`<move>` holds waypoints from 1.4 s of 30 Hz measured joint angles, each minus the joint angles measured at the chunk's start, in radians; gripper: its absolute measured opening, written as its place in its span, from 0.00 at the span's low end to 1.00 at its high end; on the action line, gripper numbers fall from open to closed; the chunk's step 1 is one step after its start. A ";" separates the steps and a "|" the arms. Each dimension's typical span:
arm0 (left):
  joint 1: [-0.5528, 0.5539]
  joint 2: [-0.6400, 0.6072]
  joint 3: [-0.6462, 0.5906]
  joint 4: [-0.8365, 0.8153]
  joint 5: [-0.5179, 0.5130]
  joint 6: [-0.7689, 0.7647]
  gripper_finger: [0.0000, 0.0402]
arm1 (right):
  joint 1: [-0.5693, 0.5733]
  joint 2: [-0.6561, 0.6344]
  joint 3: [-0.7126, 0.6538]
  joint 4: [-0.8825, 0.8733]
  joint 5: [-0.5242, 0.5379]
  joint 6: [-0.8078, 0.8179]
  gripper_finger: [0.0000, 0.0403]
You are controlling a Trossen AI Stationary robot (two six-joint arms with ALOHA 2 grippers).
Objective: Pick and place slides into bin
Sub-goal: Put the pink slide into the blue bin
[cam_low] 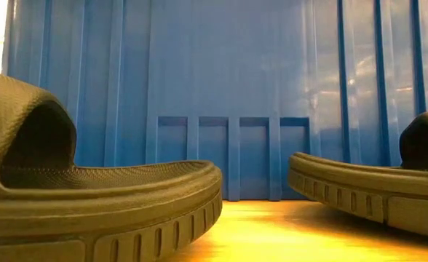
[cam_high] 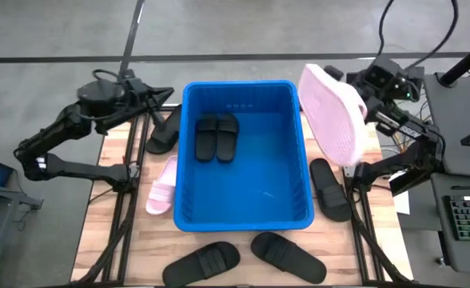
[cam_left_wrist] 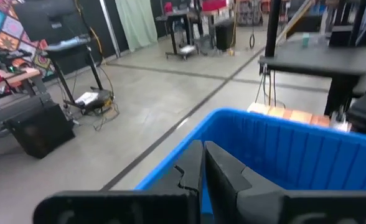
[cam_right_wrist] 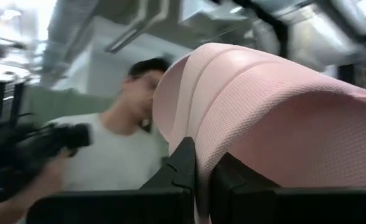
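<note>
The right arm is folded at the worktop's far right corner with its hand (cam_high: 368,108) raised and clamped on a pink slide (cam_high: 335,112), while the left arm bends in from the left edge, its hand (cam_high: 169,96) closed and empty at the far left.

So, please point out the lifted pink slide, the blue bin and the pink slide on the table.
lifted pink slide (cam_high: 335,112), high view, sole
blue bin (cam_high: 243,218), high view, near rim
pink slide on the table (cam_high: 161,190), high view, strap

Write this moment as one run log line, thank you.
right gripper: shut on pink slide, raised beside bin | left gripper: shut, empty | bin: two black slides
</note>
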 joint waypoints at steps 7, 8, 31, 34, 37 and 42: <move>0.000 0.018 0.000 0.000 0.000 0.000 0.00 | 0.021 0.037 0.043 -0.008 -0.009 0.011 0.02; 0.000 0.021 0.000 0.000 0.000 0.001 0.00 | 0.022 0.037 0.046 -0.005 -0.010 0.009 0.02; 0.000 -0.033 0.000 -0.002 -0.124 0.098 0.00 | -0.032 0.165 0.042 -0.085 0.056 -0.029 0.02; 0.000 -0.044 0.000 -0.003 -0.138 0.099 0.00 | -0.041 0.221 0.040 -0.108 0.112 -0.010 0.02; 0.000 -0.055 0.000 -0.005 -0.150 0.100 0.00 | -0.058 0.259 0.040 -0.202 0.224 0.013 0.02; 0.000 -0.075 0.001 -0.009 -0.150 0.140 0.00 | -0.100 0.294 0.039 -0.494 0.339 0.000 0.02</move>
